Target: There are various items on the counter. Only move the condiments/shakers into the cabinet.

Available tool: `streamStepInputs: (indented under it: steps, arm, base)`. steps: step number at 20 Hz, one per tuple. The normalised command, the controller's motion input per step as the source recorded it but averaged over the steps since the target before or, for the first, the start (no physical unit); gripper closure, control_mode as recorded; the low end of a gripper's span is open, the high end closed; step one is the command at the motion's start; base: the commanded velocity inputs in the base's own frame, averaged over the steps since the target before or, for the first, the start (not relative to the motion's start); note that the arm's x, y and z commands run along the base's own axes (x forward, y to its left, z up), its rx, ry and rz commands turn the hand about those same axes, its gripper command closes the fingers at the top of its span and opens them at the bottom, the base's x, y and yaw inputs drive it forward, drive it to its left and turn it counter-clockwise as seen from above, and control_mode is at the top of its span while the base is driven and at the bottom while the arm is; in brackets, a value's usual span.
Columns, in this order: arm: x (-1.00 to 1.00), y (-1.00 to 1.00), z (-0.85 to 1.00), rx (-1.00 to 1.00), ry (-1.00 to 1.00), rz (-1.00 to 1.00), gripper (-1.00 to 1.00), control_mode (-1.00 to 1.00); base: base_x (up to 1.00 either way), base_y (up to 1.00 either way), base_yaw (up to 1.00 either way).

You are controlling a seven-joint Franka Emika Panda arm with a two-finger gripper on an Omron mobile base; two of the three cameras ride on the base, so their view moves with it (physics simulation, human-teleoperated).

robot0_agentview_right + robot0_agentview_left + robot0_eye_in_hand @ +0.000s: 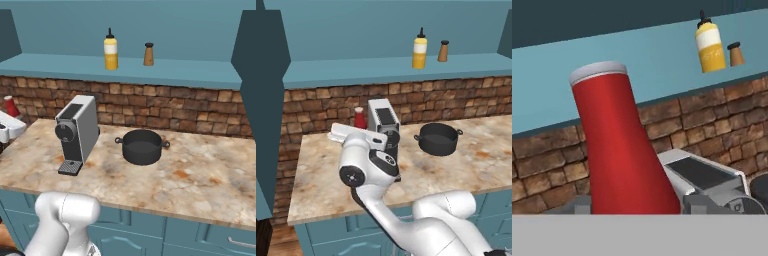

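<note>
Standing upright: ketchup bottle (pixel 614 150), cap up.

Counted: one red ketchup bottle (pixel 619 145), one yellow squeeze bottle (pixel 111 49), one wooden shaker (pixel 148 54), one coffee machine (pixel 77 132), one black two-handled pot (pixel 142 146). Three condiments total, two other items.

Squeeze bottle (pixel 110 49) left of shaker (pixel 148 54) on ledge (pixel 60 65); pot (pixel 142 146) below.

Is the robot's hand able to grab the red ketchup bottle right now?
Probably yes. The ketchup bottle stands upright right in front of the gripper, between its fingertips, with nothing between them; the coffee machine sits off to one side.
</note>
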Motion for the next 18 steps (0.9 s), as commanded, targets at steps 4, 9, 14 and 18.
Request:
streamStepInputs:
  steps: [4, 9, 14, 18]
  arm:
    - [-0.10, 0.00, 1.00, 0.01, -0.06, 0.02, 1.00, -1.00]
    - [0.00, -0.18, 1.00, 0.16, 0.00, 0.13, 1.00, -1.00]
    - [0.07, -0.12, 0.85, 0.10, 0.00, 0.06, 1.00, -1.00]
    - [0.30, -0.02, 0.55, 0.00, 0.00, 0.00, 1.00, -1.00]
  base:
    - [0.00, 0.00, 0.00]
    - [0.00, 0.00, 0.00]
    - [0.00, 0.00, 0.00]
    - [0.00, 0.00, 0.00]
